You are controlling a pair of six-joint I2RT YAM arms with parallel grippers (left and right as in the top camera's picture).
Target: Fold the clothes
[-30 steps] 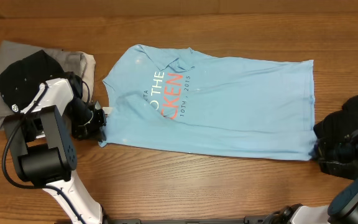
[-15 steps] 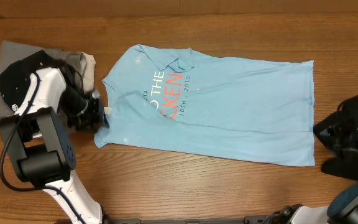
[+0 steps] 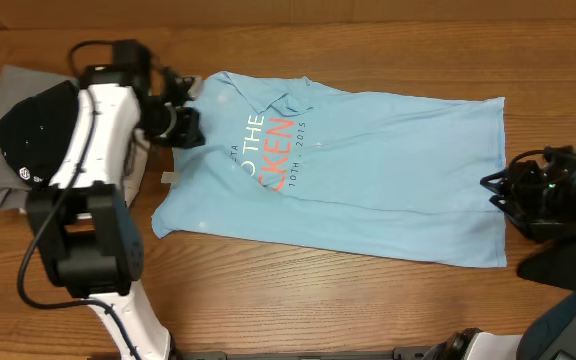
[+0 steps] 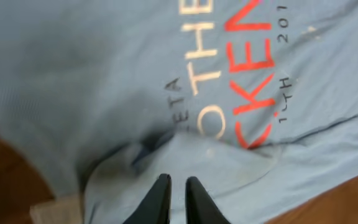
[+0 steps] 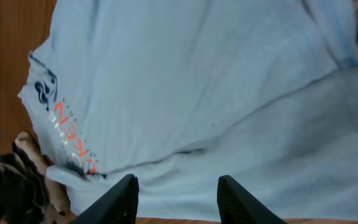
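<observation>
The light-blue T-shirt (image 3: 368, 170) with white, red and black print lies spread flat across the middle of the table. My left gripper (image 3: 184, 122) hovers at its upper-left shoulder. In the left wrist view the left gripper (image 4: 176, 182) is shut to a narrow slit over a folded-over flap of the T-shirt (image 4: 185, 155), and no cloth is visibly pinched. My right gripper (image 3: 490, 186) is at the shirt's right edge. In the right wrist view the right gripper (image 5: 178, 182) stands open above the T-shirt (image 5: 197, 93), holding nothing.
A pile of black, grey and beige clothes (image 3: 28, 130) lies at the far left behind the left arm; the right wrist view also shows this pile (image 5: 14, 177). A dark garment (image 3: 560, 263) lies at the right edge under the right arm. Bare wooden tabletop (image 3: 298, 300) runs along the front.
My left gripper went from the shirt's lower-left edge up to its shoulder, and the lower-left corner shifted slightly left. My right gripper moved from the lower-right corner to the right edge and spread open.
</observation>
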